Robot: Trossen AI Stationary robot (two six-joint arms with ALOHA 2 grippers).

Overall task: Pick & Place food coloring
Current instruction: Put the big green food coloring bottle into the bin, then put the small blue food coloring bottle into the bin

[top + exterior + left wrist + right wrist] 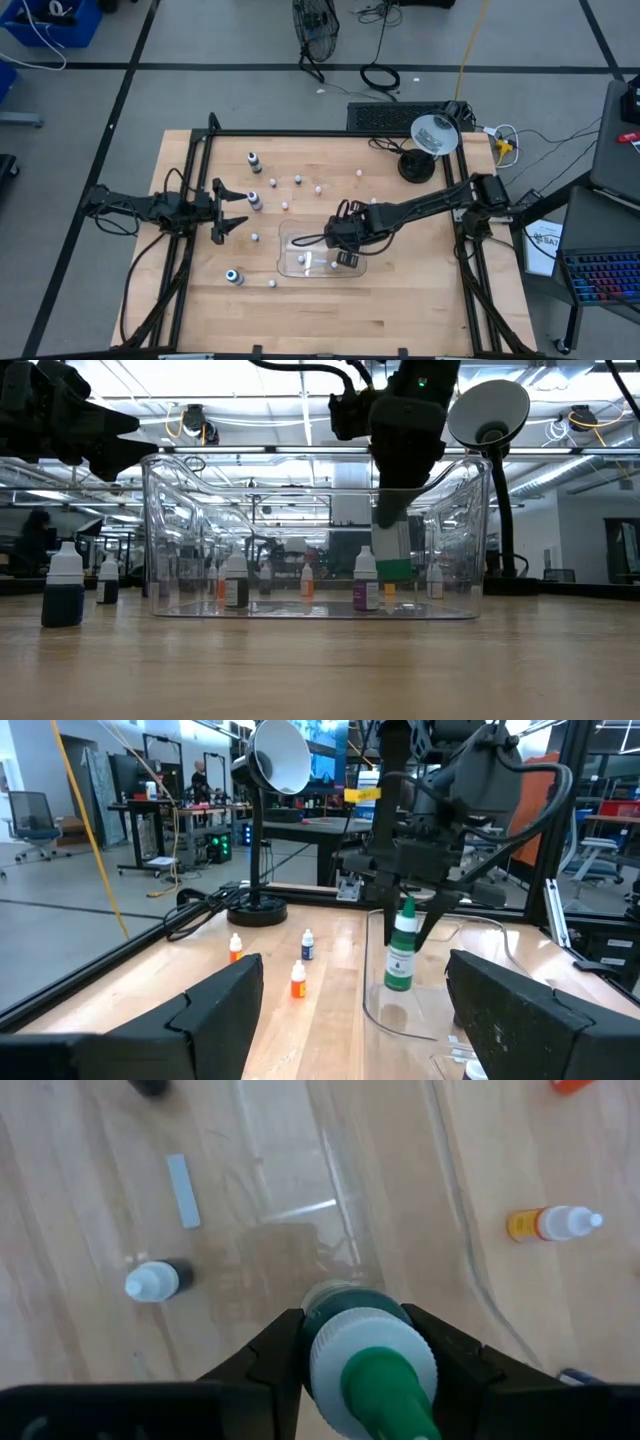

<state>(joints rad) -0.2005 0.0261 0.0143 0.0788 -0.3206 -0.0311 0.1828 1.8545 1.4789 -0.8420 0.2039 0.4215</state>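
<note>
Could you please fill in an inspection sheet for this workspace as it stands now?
Surface: pale wooden table.
Job's things: green food-colouring bottle with white cap; small bottles scattered on the wood, such as a dark one; clear rectangular plastic tray.
Clutter: black desk lamp with white shade.
Grippers: right pincer shut on the green bottle above the tray; left pincer open beside the scattered bottles.
Cables: black cables on the floor.
Surroundings: grey floor, floor fan, keyboard.
</note>
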